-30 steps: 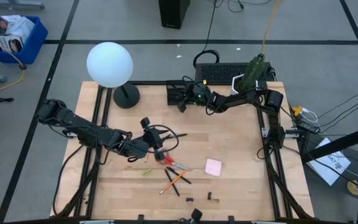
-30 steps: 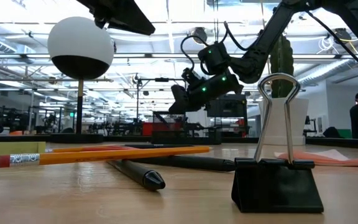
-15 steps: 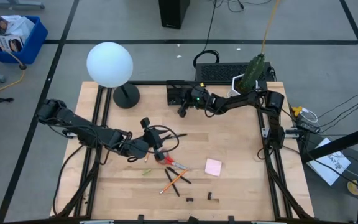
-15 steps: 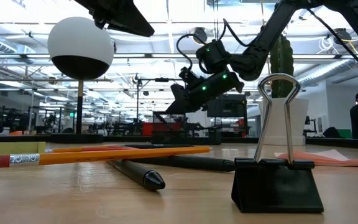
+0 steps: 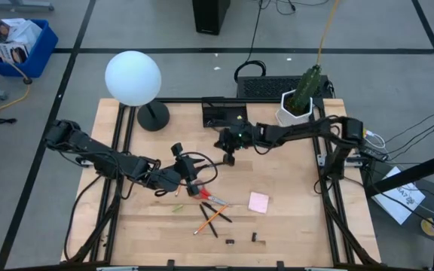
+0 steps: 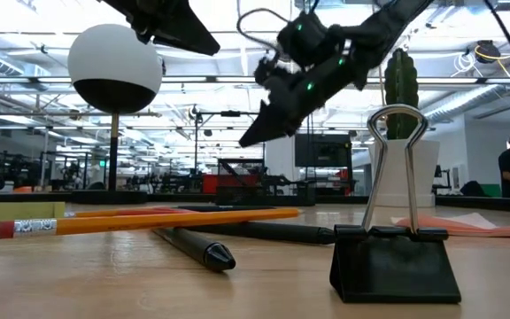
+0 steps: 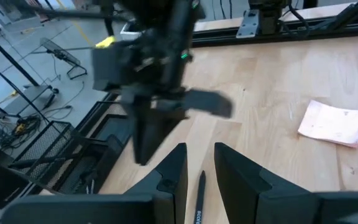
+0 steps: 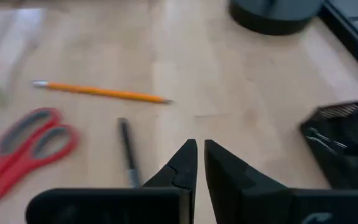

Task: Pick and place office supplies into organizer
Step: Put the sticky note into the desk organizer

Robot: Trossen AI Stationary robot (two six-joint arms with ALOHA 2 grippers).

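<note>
- Moved since a second ago: right gripper (image 5: 228, 159), away from the small black rectangular organizer tray (image 5: 224, 115) at the table's far edge and out over the bare wooden table (image 5: 292, 188), toward the middle.
- Hangs in the air, above the table in the low view (image 6: 253, 133), fingers (image 8: 185, 163) nearly together with only a thin slit between, holding nothing.
- Unchanged: left gripper (image 5: 194, 186), high over the centre of the table, just beside the red-handled scissors (image 5: 211, 197).
- Fingers (image 7: 170, 177) a little apart, a black pen (image 7: 201, 198) lying on the wood in the gap, not clamped.
- Seen past the right gripper: scissors (image 8: 23, 142), a thin yellow pencil (image 8: 101, 92), another black pen (image 8: 128, 153), all flat on the table.
- More pencils and pens (image 5: 212, 218) scattered just in front of the scissors.
- Pink square sticky-note pad (image 5: 258, 202) lying apart to the right of that cluster.
- Tiny black binder clips (image 5: 258, 239) near the front edge; one upright close to the low camera (image 6: 394, 244).
- Organizer beside the white plant pot (image 5: 290, 111) and the round black lamp base (image 5: 153, 116); contents not discernible.
</note>
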